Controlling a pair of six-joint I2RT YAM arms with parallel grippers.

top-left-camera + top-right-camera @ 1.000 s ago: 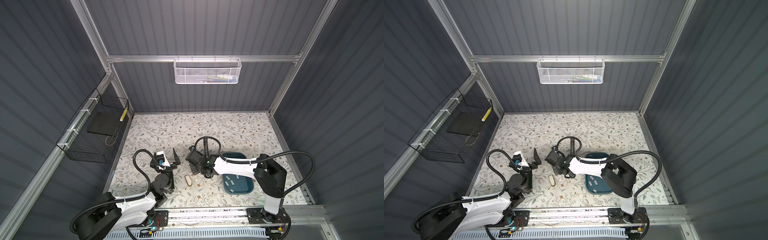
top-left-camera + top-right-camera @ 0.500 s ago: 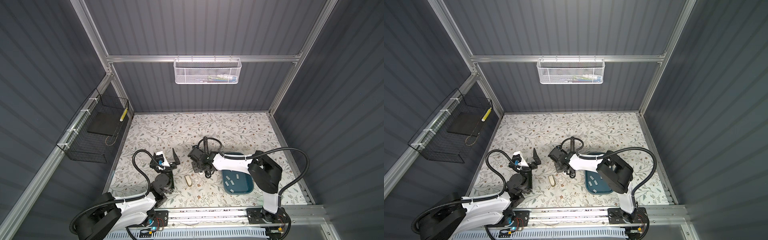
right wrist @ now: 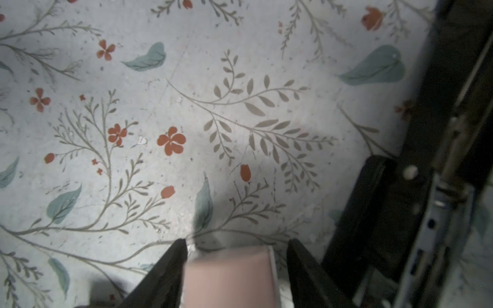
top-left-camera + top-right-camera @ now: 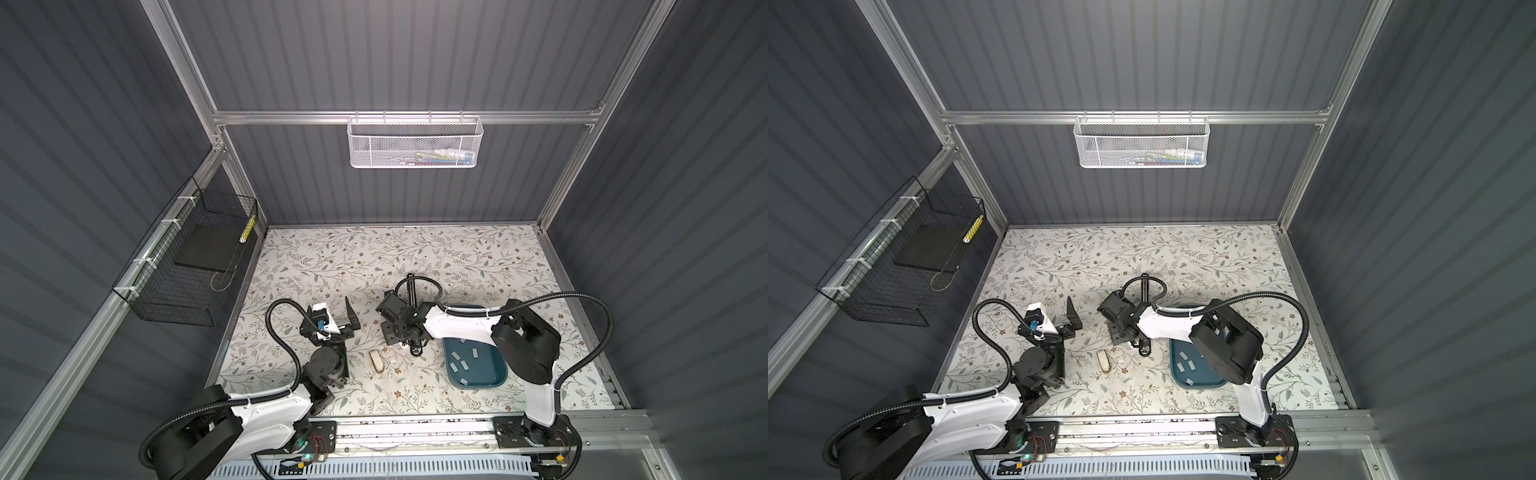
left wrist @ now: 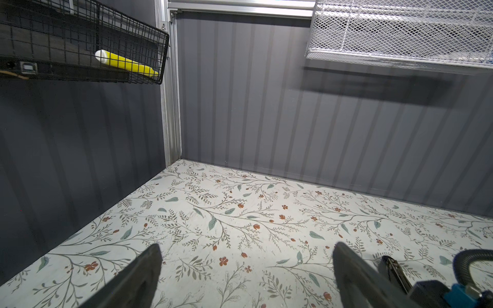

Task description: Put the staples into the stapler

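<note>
No legible text, label, brand, number or sign on anything in view.

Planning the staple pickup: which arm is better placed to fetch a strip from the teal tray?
Likely right. The right claw hangs beside the black stapler, next to the tray holding the staples; the left claw faces the back wall, farther off.

In both top views soft overhead light leaves the mat (image 4: 415, 257) bright in the lower middle of the frame and the walls (image 4: 415, 50) dim, and the rails (image 4: 176, 56) splay toward the edges. The right wrist view is dim and soft, the pink thing (image 3: 229, 277) blurred; the left wrist view is sharper, its white basket (image 5: 400, 29) casting a smeared shadow.
</note>
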